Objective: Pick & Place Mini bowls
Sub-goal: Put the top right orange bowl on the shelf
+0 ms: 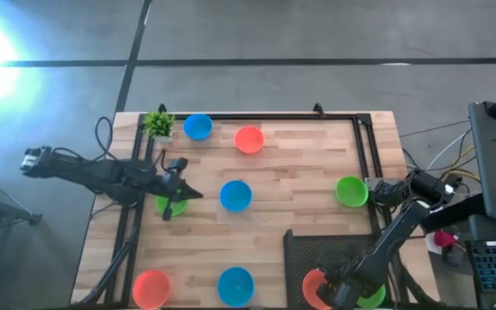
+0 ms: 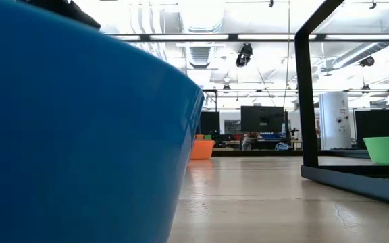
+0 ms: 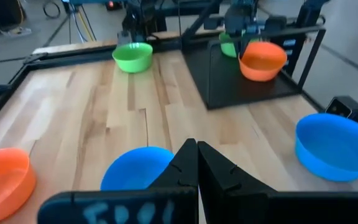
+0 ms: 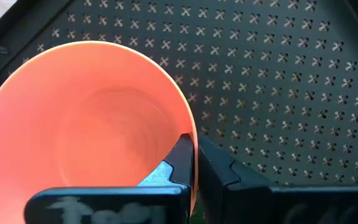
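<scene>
Pinching an orange mini bowl [image 4: 86,124] by its rim over the black perforated tray [image 4: 278,81], right gripper [image 4: 194,165] jaws clamping it, left gripper [image 3: 196,168] jaws closing empty, hovering above the desk [image 1: 291,185], wrist label writing staying unreadable.

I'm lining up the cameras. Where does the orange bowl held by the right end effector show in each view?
High: orange bowl at bottom, on the black tray.
Low: not in it.
Left wrist: upper right, over the tray.
Right wrist: fills the left, over the tray.
Shared landmark: the tray.
</scene>
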You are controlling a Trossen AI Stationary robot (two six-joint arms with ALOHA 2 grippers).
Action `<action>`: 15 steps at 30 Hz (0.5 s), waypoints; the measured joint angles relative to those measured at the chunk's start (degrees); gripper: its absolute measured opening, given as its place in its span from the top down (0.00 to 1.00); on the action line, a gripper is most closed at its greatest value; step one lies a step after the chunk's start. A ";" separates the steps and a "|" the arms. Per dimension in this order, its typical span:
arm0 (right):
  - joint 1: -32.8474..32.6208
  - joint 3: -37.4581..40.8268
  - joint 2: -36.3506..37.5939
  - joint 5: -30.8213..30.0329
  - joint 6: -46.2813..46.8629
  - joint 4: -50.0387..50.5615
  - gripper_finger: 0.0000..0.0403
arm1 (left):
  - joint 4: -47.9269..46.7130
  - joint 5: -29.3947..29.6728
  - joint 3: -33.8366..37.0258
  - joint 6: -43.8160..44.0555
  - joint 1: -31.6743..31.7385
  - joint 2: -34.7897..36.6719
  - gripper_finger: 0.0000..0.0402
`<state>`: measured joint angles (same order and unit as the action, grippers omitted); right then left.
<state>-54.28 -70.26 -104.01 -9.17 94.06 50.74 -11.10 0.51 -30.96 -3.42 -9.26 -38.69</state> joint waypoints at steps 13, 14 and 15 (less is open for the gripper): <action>0.02 0.04 0.00 0.06 -0.19 -0.25 0.98 | -7.55 -0.24 -17.91 -3.51 0.00 -17.97 1.00; 0.02 0.04 0.00 0.09 -0.18 -0.26 0.98 | -8.40 -0.26 -19.12 -4.14 0.02 -19.17 1.00; 0.02 0.06 0.00 0.11 -0.20 -0.28 0.98 | -8.88 -0.26 -20.29 -4.68 0.00 -20.43 1.00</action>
<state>-54.26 -70.19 -104.01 -9.06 93.86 50.46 -19.97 0.25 -51.25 -8.10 -9.26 -59.12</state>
